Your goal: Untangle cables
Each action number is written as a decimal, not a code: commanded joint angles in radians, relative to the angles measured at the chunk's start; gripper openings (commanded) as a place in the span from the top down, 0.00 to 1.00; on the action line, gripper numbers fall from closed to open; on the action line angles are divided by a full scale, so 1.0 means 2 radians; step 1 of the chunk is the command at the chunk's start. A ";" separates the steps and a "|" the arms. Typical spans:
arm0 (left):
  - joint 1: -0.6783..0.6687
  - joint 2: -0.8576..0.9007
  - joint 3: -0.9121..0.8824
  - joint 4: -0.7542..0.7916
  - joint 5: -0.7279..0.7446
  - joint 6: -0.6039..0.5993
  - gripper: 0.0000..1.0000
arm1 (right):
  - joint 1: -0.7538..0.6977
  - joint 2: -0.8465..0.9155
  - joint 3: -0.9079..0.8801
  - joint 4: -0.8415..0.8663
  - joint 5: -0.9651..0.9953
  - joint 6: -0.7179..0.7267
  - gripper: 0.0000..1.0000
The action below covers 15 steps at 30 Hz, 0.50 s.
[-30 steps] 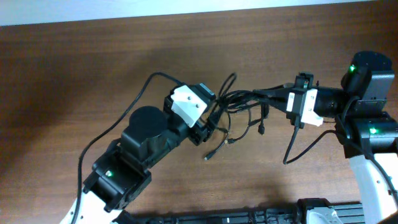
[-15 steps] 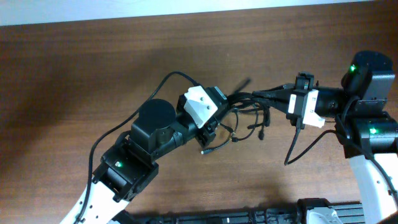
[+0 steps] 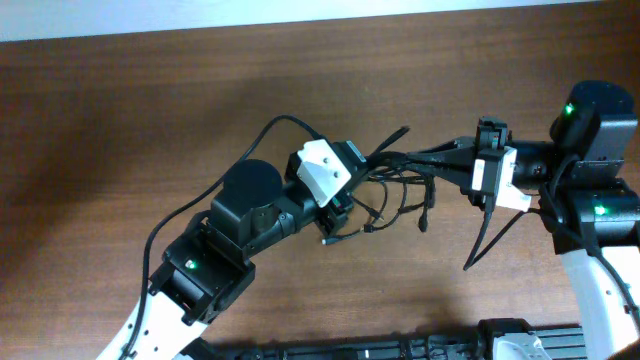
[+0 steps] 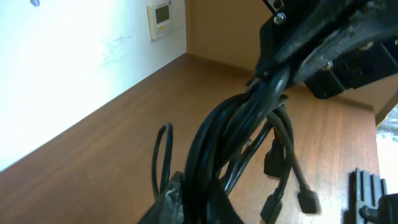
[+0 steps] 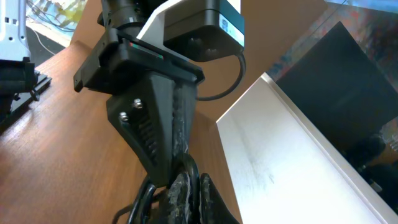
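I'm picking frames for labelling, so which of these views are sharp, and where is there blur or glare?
Overhead view: sharp and evenly lit, the cables crisp against the table. Left wrist view: the cables near the lens are soft, the wall bright without glare. Right wrist view: the bottom foreground is blurred, farther parts clearer.

Wooden table, white wall

Grip on cables, unseen inside left gripper
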 commanded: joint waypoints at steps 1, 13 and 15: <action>-0.001 -0.001 0.005 0.004 -0.008 -0.001 1.00 | -0.001 -0.005 0.004 0.001 -0.024 0.004 0.96; -0.001 -0.005 0.005 0.011 -0.303 -0.170 1.00 | -0.001 -0.005 0.004 -0.001 -0.023 0.008 0.96; -0.001 -0.011 0.005 0.017 -0.307 -0.191 1.00 | -0.001 -0.005 0.004 -0.003 -0.017 0.008 0.96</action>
